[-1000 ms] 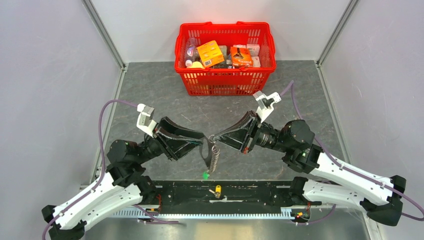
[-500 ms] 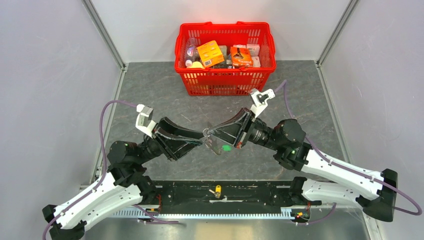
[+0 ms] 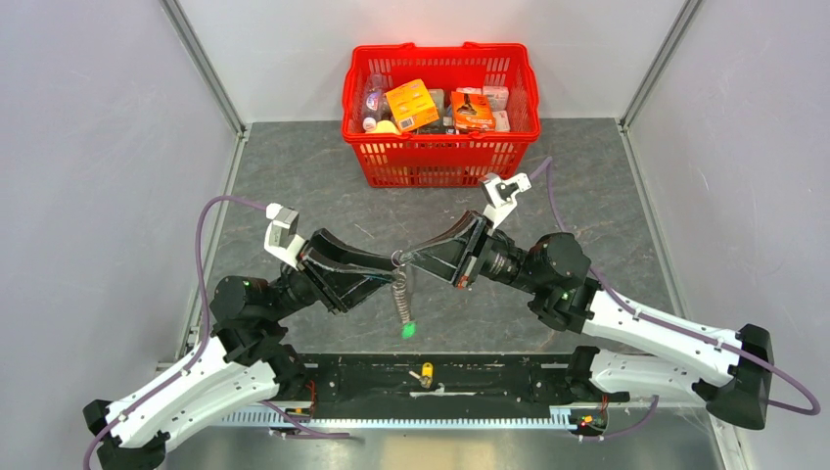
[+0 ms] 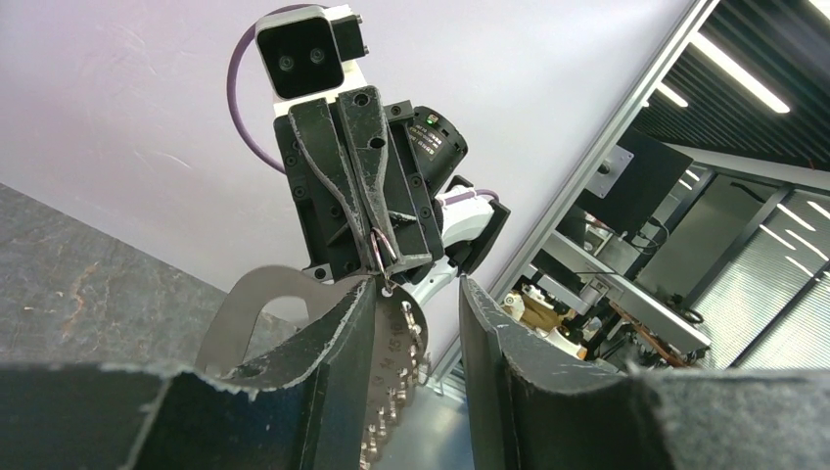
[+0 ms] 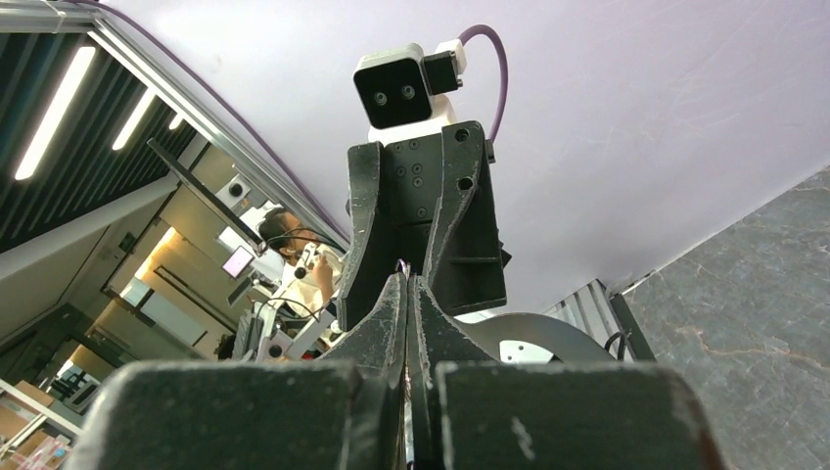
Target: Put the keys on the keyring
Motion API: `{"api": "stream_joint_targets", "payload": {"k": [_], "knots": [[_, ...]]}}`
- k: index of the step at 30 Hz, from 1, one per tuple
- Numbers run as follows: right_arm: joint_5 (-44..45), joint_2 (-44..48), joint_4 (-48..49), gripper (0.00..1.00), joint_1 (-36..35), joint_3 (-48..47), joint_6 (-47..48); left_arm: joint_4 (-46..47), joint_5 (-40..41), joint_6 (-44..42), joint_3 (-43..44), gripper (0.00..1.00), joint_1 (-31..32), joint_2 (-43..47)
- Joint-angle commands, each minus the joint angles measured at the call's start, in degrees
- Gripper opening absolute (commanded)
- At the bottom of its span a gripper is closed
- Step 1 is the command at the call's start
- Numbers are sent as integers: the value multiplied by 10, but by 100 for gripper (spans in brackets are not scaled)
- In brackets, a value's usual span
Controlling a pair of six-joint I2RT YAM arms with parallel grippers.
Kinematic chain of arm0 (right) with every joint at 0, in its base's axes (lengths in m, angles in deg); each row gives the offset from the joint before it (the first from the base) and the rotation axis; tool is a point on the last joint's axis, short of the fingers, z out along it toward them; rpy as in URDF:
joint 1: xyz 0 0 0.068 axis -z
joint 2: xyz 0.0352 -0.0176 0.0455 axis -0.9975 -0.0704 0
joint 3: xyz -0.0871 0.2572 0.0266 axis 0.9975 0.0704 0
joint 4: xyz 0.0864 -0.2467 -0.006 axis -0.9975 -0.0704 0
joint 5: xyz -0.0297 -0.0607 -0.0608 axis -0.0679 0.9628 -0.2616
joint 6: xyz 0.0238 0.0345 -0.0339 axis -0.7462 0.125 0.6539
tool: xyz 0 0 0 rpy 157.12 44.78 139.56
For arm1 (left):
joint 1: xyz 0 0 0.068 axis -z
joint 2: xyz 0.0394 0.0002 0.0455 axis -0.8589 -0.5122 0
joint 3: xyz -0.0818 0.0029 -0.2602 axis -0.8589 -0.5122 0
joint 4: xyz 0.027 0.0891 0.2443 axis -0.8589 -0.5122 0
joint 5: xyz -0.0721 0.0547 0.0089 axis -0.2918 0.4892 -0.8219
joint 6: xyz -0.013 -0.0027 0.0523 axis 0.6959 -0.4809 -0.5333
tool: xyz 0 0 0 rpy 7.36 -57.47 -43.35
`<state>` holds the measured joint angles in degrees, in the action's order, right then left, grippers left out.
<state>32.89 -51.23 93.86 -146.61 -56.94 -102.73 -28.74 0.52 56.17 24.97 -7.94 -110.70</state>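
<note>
Now both arms meet over the middle of the grey tabletop [image 3: 323,186], tip almost against tip. My right tool [image 3: 411,258] is pressed together and pinches the upper end of the keyring [image 3: 402,294]. On the left wrist view I see the thin wire loop caught at the very end of its fingers [image 4: 323,176].

My left tool [image 3: 388,267] is spread, with a clear gap between its two sides. The coiled part of the keyring hangs down in this gap, close along one side, and I cannot tell if it touches there.

From the pinch the keyring hangs down freely, and the green key [image 3: 408,330] sits at its lower end. The yellow key [image 3: 426,371] lies well apart from it, on the black strip [image 3: 509,377] between the two arm bases. At the far side of the tabletop stands a red basket [image 3: 440,164] with packets inside.
</note>
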Motion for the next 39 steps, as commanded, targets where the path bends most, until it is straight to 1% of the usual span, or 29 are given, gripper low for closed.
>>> {"api": "stream_joint_targets", "payload": {"k": [1, 13, 15, 22, 26, 34, 38, 39], "knots": [[7, -1, 46, 0, -5, -2, -6, 22, -4, 6, 12, 43, 2, -1], [10, 0, 45, 0, -12, 0, 0, 16, 0, 0, 18, 31, 2, -5], [8, 0, 46, 0, -14, 0, 1, 16, -1, 0, 19, 26, 2, -6], [3, 2, 45, 0, -21, -2, 8, 13, -4, 0, 26, 15, 2, -13], [-7, 4, 38, 0, -26, -4, 17, 10, -5, -1, 31, 2, 1, -17], [-39, 27, 8, 0, -34, 23, 43, -32, 11, -23, 38, 2, 2, -6], [-71, 37, -46, 0, -34, 10, 60, -60, 8, -32, 48, 2, 2, -5], [-71, 42, -58, 3, -34, 9, 66, -66, 3, -34, 51, 2, 2, -6]]}}
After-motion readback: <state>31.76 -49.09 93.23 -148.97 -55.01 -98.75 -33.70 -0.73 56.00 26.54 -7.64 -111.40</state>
